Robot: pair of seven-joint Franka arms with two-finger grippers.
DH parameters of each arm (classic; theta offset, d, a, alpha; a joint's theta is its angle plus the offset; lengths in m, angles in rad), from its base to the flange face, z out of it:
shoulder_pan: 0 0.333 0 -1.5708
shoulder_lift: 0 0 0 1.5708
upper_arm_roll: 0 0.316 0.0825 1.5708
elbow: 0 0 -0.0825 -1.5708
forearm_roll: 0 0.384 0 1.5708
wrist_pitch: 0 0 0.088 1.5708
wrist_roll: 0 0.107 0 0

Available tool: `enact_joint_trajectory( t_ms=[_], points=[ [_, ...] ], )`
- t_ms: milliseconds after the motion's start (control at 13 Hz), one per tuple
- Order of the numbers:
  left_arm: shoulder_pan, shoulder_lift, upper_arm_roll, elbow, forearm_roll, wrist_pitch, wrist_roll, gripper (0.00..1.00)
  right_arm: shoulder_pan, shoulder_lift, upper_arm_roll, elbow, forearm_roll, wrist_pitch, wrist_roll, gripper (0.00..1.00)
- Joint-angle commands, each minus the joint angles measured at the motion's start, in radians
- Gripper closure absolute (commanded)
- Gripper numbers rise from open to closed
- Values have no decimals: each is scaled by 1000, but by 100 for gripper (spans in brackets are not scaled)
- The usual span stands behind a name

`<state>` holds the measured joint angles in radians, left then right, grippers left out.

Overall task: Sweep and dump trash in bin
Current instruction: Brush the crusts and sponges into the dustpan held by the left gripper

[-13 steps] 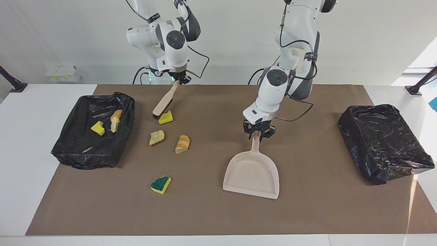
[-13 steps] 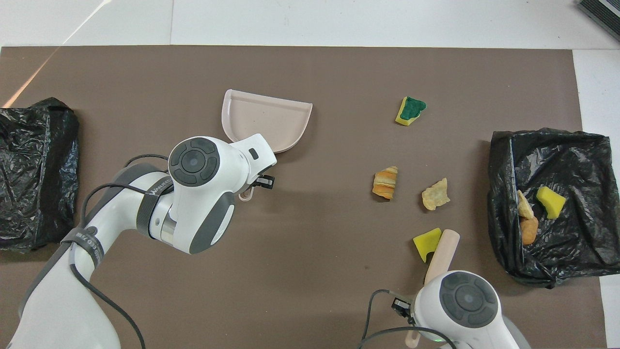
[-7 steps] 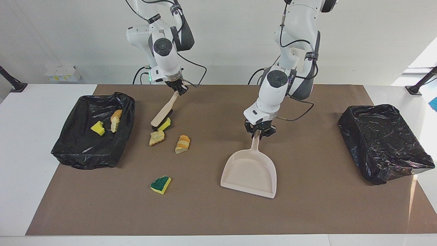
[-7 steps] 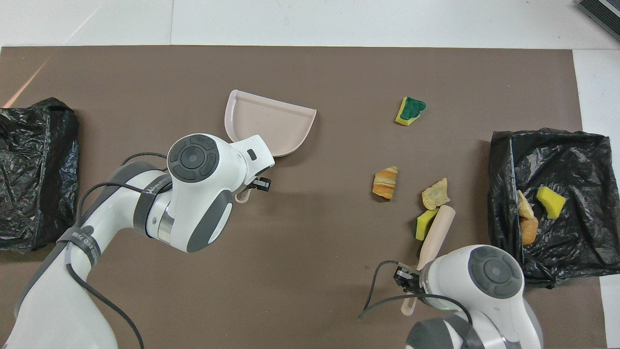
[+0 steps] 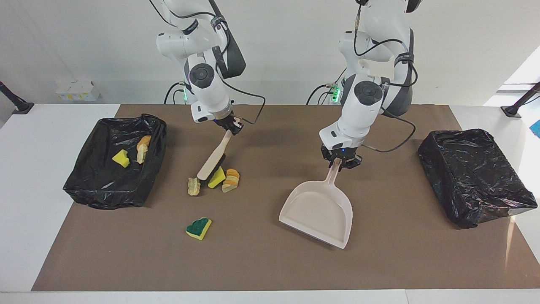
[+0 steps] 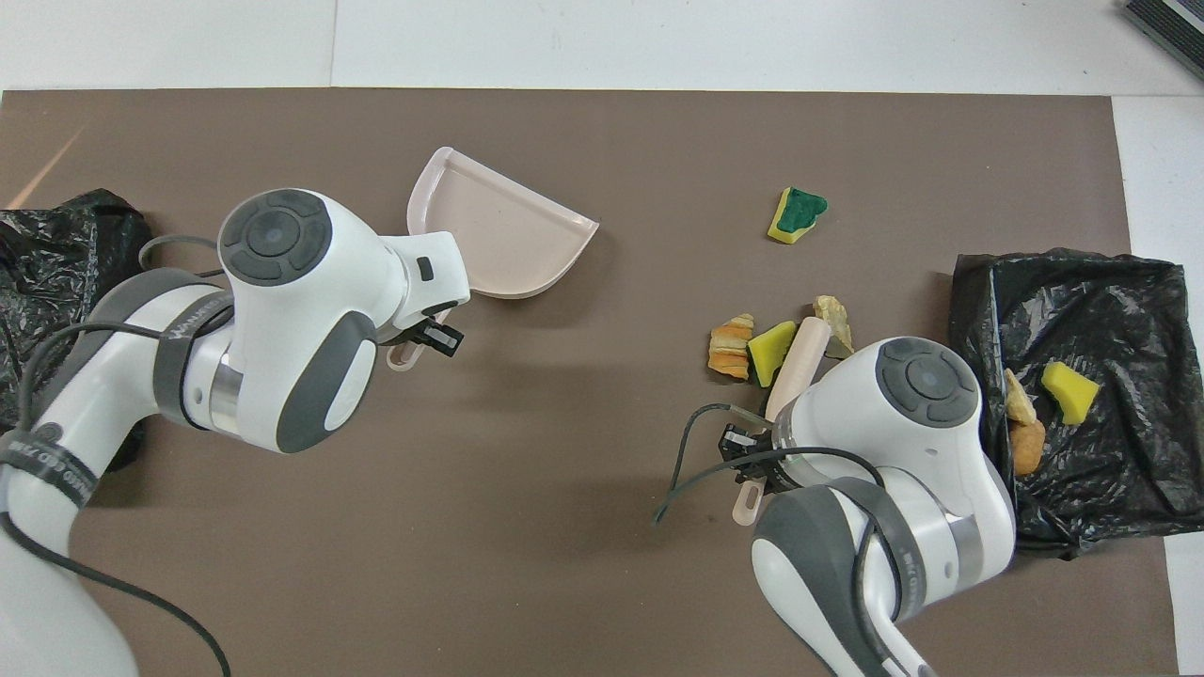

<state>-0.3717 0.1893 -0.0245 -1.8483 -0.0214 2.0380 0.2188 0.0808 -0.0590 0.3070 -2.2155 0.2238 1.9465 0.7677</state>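
My right gripper [image 5: 230,126] is shut on the handle of the beige brush [image 5: 213,162]. The brush's black bristles press against a yellow sponge chunk [image 5: 217,177], which lies between two bread pieces [image 5: 231,179] [image 5: 193,186]. A green-and-yellow sponge piece [image 5: 198,228] lies alone, farther from the robots. The black-lined bin [image 5: 97,185] at the right arm's end holds a yellow chunk [image 5: 121,158] and bread [image 5: 142,147]. My left gripper [image 5: 341,161] is shut on the handle of the beige dustpan [image 5: 318,211], whose pan [image 6: 499,235] holds nothing.
A second black-bagged bin [image 5: 472,173] sits at the left arm's end of the brown mat [image 5: 270,261]. White table borders the mat on all sides but the robots'.
The right gripper swept the brush away from the robots, bunching the yellow chunk and both bread pieces together. The left gripper closed on the dustpan handle, shifted toward its own end and turned the pan.
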Motion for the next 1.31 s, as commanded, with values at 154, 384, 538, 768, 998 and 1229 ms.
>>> enact_joint_trajectory(
  t_ms=[154,384,538,768,998,1229],
  points=[
    [43,-57,-6,-17,9,-78,230,100,-30,-59,-11,88,-46,-196,-195,100],
    [31,-77,-6,-71,9,-24,344,100,-136,-70,-9,73,-86,-207,-457,100],
    [24,-67,-14,-81,9,-13,468,100,-208,-68,-8,54,-142,-155,-653,100],
    [-32,-63,-15,-120,9,4,541,100,-272,-62,-8,14,-207,-62,-841,100],
    [-99,-65,-15,-166,9,36,539,100,-337,-61,-8,-24,-207,-40,-907,100],
    [-110,-67,-14,-180,12,33,541,100,-328,-48,-2,-53,-209,-37,-898,100]
  ],
)
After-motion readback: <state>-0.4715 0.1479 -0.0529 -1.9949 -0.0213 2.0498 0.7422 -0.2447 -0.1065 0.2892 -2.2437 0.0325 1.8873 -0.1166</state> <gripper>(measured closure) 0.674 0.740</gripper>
